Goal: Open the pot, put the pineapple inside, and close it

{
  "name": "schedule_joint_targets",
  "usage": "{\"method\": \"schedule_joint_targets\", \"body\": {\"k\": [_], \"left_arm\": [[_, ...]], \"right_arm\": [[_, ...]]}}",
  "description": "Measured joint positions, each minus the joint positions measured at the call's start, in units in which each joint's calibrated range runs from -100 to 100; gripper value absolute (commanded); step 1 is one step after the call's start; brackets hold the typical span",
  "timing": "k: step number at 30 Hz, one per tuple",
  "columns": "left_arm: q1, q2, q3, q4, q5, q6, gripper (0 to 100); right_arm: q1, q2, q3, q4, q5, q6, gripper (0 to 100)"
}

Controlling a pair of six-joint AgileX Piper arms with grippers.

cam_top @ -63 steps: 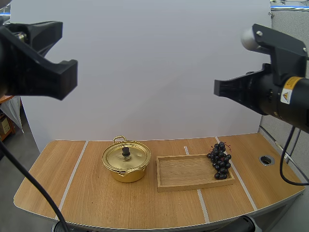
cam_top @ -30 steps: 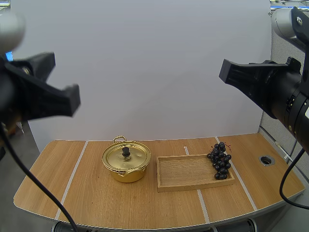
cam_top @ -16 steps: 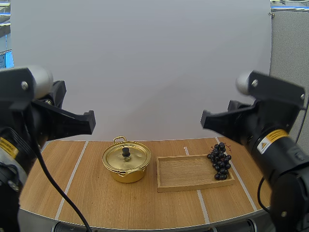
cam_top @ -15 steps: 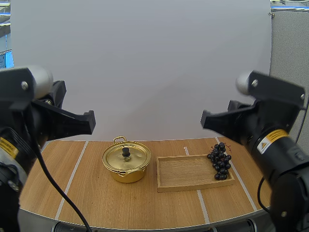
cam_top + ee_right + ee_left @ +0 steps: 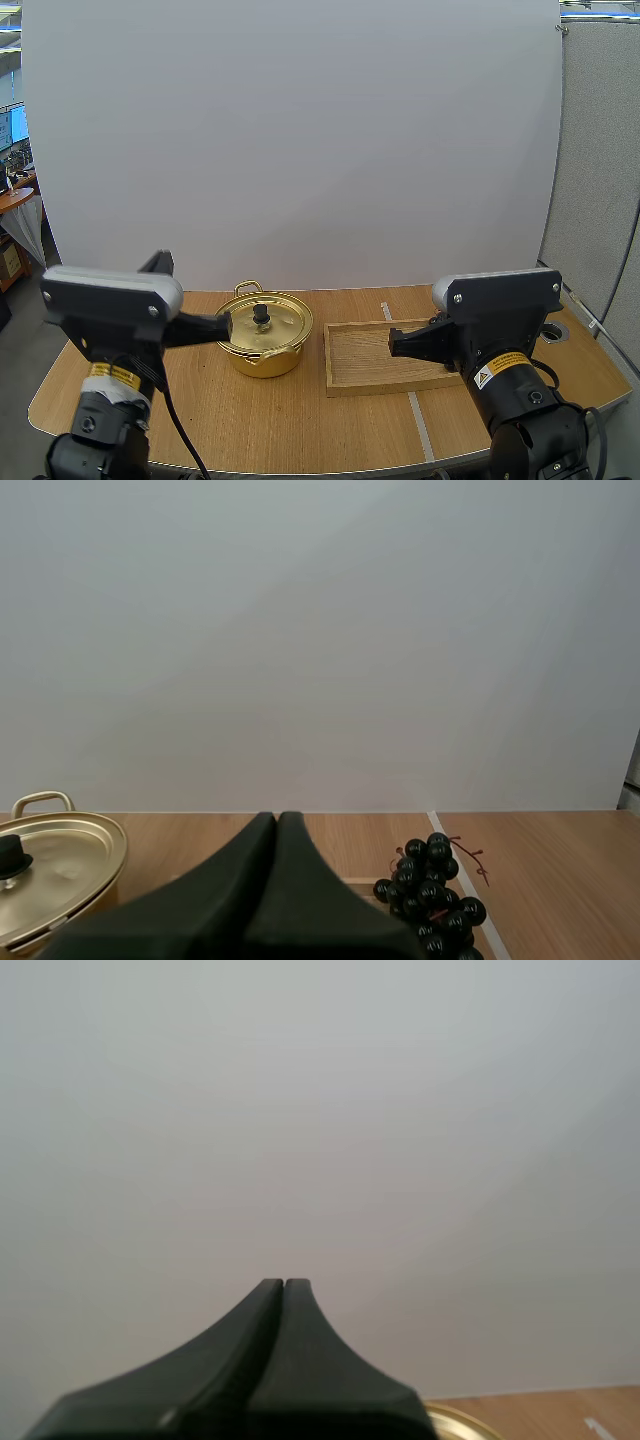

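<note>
The task looks done, from where I stand. The pot [image 5: 262, 345] sits on the table [image 5: 250, 420] left of centre with its lid [image 5: 262, 325] on, the black knob [image 5: 261, 313] on top. Just beside it to the right lies the tray [image 5: 370, 360], its visible bed bare.

No pineapple is to be seen. The one fruit in view is a bunch of grapes [image 5: 430, 885], lying past the right arm's fingers near the tray's right end — I cannot tell whether it rests on the tray's edge or on the table beside it.

Both arms are low at the near edge of the table. The left gripper [image 5: 284, 1286] has its fingers pressed together into one dark wedge, holding nothing, and it points level at the back wall, with the pot low to its right. The right gripper [image 5: 277, 820] is likewise closed on nothing and is aimed over the tray, with the pot off to its left and the grapes to its right.

So no step is left, as I judge it — the lid lifted off and set aside, the fruit carried into the pot, then the lid put back. The lid stays on, and the arms only have to go on drawing back to rest.
</note>
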Motion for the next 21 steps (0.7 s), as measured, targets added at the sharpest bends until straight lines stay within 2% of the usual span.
{"method": "schedule_joint_targets", "body": {"k": [9, 16, 21], "left_arm": [[0.00, 0.00, 4.22, 0.00, 1.93, -0.23, 0], [0.10, 0.00, 4.22, 0.00, 15.32, -2.41, 0], [0.98, 0.00, 4.35, 0.00, 26.14, -4.35, 0]], "right_arm": [[0.15, 0.00, 5.10, 0.00, -0.57, 0.00, 0], [0.15, 0.00, 7.78, 0.96, -0.18, 0.00, 0], [0.15, 0.00, 7.78, 4.28, 3.83, 0.00, 0]]}}
